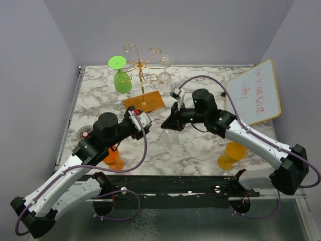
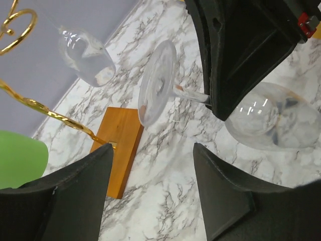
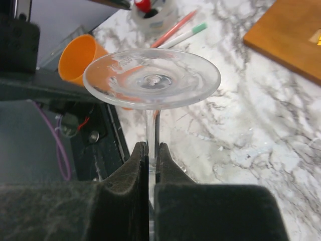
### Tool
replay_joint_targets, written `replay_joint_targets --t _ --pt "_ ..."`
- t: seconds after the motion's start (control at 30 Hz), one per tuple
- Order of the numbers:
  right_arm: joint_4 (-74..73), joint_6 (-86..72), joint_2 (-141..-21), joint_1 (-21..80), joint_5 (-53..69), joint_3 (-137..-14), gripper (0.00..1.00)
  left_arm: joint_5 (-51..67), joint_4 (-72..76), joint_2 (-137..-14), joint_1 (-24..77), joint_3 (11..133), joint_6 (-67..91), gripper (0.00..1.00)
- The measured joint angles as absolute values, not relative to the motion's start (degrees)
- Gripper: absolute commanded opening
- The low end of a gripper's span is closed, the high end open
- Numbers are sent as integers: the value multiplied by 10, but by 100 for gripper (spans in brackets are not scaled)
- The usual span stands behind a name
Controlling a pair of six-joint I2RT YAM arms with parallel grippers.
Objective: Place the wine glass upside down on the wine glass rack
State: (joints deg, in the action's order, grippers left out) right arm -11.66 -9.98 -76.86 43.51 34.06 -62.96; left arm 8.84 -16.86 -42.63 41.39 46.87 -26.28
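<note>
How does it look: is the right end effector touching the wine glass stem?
Touching. The right wrist view shows the right end effector clamped on the stem of the wine glass, with no gap on either side.

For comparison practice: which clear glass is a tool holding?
The glass clamped by its stem in the right tool; the other clear glass hangs on the rack.

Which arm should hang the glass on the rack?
The right arm. The right gripper is shut on the stem of the glass, whose foot points toward the rack. The left gripper is open and holds nothing.
</note>
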Motion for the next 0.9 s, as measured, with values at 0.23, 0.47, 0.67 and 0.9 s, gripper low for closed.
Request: replay_joint_targets --t 0.23,0.47,0.67,0.9 --pt "-34 -157 -707 434 186 -583 1 70 -144 -382 414 470 -127 96" --pt "70 -189 -691 434 48 -562 1 13 -124 -263 414 492 -2 99" --pt "164 -181 -731 434 -19 -572 1 -125 -146 -249 414 573 66 99" --pt "219 -142 -815 434 -48 -618 1 -208 -194 -263 414 594 139 99"
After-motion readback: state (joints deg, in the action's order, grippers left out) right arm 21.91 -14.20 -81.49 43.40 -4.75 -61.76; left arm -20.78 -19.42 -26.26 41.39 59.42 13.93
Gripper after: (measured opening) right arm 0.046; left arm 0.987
